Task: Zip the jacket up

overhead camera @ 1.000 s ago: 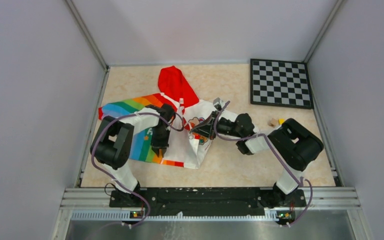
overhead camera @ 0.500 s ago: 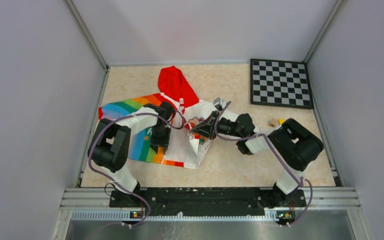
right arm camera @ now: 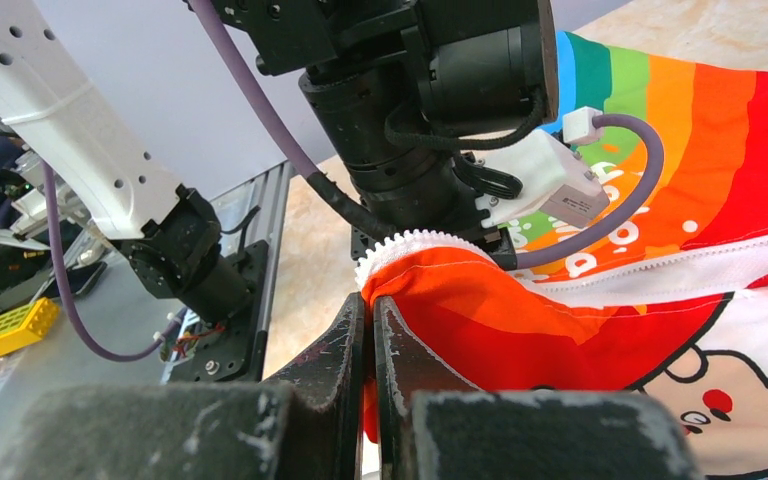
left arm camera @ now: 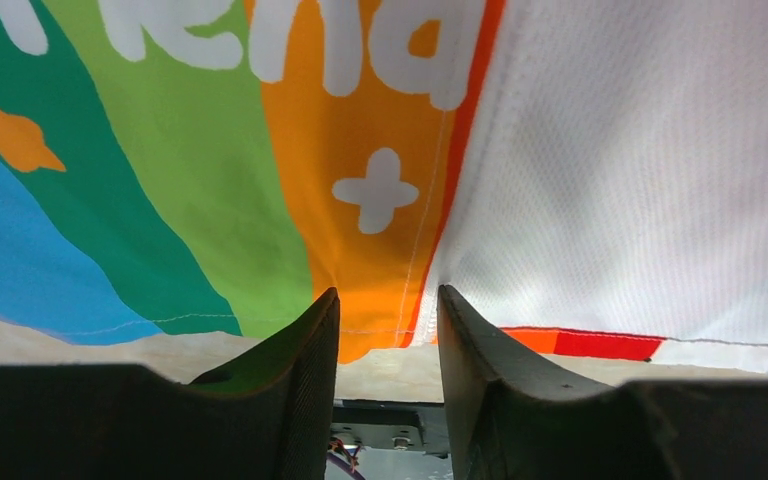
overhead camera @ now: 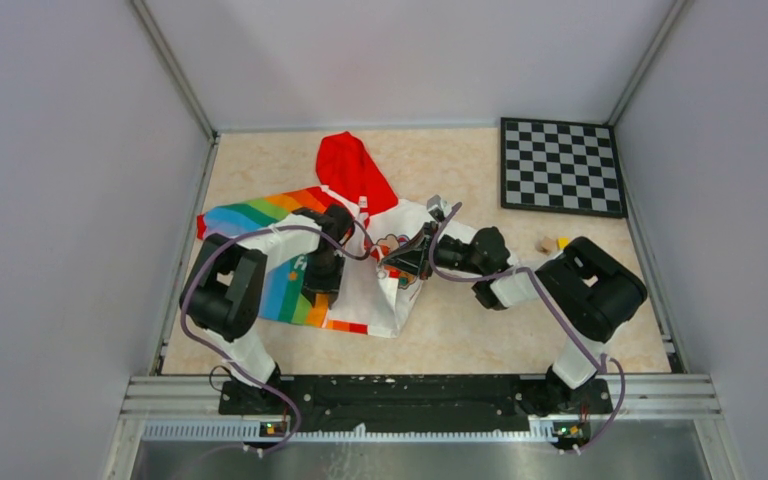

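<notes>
The jacket (overhead camera: 260,215) lies open on the table, red hood (overhead camera: 350,165) at the back, rainbow-striped half on the left, white bear-print half (overhead camera: 392,245) on the right. My left gripper (overhead camera: 321,283) points down over the rainbow half near its bottom hem. In the left wrist view its jaws (left arm camera: 387,300) are open and empty, astride the seam between the orange stripe (left arm camera: 360,150) and white lining. My right gripper (overhead camera: 406,262) is shut on the jacket's red-orange front edge (right arm camera: 480,300), lifted beside its white zipper teeth (right arm camera: 410,245).
A checkerboard (overhead camera: 563,166) lies at the back right. Small coloured blocks (overhead camera: 552,243) sit by the right arm's elbow. Grey walls close in on three sides. A metal rail (overhead camera: 410,390) runs along the front edge. The left arm's wrist (right arm camera: 430,120) stands close in front of my right gripper.
The left arm has hardly moved, its gripper still over the rainbow half. The right gripper still holds the jacket's edge in the same place.
</notes>
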